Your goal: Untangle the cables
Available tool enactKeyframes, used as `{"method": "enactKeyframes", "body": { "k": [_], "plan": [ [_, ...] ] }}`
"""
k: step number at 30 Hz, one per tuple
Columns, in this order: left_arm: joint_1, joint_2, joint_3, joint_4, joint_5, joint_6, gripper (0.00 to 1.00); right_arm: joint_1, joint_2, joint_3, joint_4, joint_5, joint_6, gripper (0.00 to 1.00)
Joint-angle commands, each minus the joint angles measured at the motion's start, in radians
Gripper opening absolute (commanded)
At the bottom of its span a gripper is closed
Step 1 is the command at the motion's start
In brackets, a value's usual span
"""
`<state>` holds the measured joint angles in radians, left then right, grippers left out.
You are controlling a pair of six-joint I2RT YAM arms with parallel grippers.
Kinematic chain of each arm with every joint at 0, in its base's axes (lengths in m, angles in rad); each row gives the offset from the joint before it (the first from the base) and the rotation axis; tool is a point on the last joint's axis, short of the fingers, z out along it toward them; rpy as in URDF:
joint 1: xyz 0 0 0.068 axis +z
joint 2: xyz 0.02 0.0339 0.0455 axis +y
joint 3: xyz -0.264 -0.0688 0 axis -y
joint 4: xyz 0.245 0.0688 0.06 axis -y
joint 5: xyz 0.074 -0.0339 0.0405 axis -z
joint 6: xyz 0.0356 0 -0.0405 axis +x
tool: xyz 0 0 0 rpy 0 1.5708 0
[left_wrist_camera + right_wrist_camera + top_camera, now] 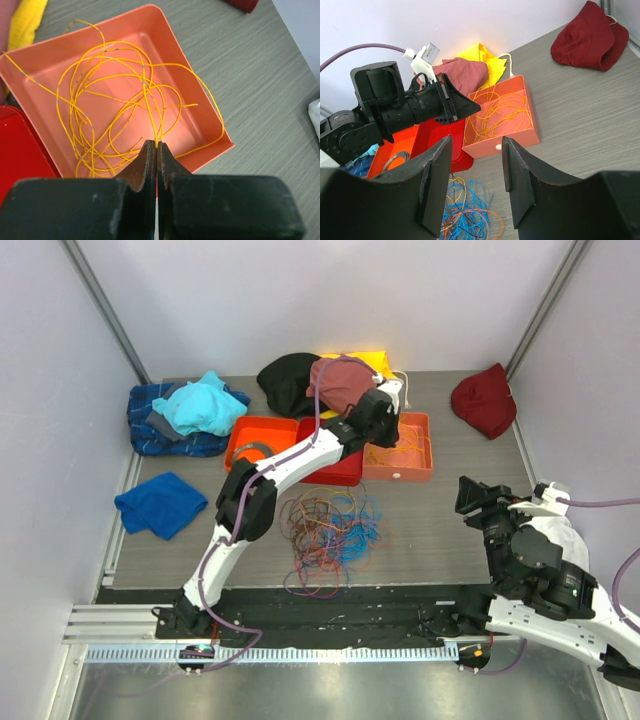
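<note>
left gripper (156, 146): clenched, fingers pressed together, a strand of the yellow cables pinched at the tips
left arm: reaches from the near edge out to the far middle of the table (450, 540), gripper over the light orange tray
yellow cables (115, 100): loose loops lying in the light orange tray; a couple of strands rise to the pinching tips, one loop hangs over the tray's rim
light orange tray (155, 25): far middle of the table, slightly toward the right edge, touching the red tray
mixed cable heap (330, 530): orange, blue, red and purple wires tangled on bare table, middle, toward the near edge, just in front of the trays
right gripper (476, 142): released, fingers about half open, nothing between them
right arm: folded by the right edge, well apart from the heap and trays
red tray (345, 472): between the two orange trays, partly under the left arm
orange tray (285, 430): left of the red tray, a dark ring-like item inside, can't tell what
blue cloth (160, 503): near the left edge
teal and plaid cloths (200, 405): far left corner
black cloth (285, 380), dusty red cloth (340, 380), yellow cloth (370, 360): bunched at the far edge behind the trays
dark red cloth (485, 400): far right corner
</note>
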<state>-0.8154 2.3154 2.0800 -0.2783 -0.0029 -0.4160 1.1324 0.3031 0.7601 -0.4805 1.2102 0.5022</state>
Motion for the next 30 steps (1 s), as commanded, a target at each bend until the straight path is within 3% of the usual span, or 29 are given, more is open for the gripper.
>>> {"method": "enactKeyframes", "body": {
  "k": [1,3,6,9,10,23,30],
  "plan": [
    [0.001,-0.03,-0.023,0.013,0.06,-0.018,0.21,0.001,0.025,0.001,0.016,0.022,0.025,0.52],
    [0.001,-0.075,-0.05,0.045,0.06,-0.015,0.39,0.001,0.024,-0.001,0.016,0.02,0.027,0.52],
    [0.001,-0.141,-0.092,0.063,0.021,-0.004,0.57,0.003,0.022,-0.001,0.014,0.017,0.033,0.52],
    [0.001,-0.189,-0.103,0.062,0.011,0.014,0.66,0.001,0.027,0.001,0.014,0.012,0.042,0.52],
    [0.001,-0.224,-0.109,0.064,0.011,0.016,0.75,0.003,0.03,0.002,0.014,0.009,0.045,0.52],
    [0.001,-0.611,-0.437,0.204,-0.072,-0.015,0.74,0.001,0.065,-0.025,0.013,0.021,0.056,0.52],
    [-0.039,-0.896,-0.866,0.18,-0.117,-0.075,0.71,0.001,0.18,-0.022,0.008,-0.043,0.114,0.52]
  ]
}}
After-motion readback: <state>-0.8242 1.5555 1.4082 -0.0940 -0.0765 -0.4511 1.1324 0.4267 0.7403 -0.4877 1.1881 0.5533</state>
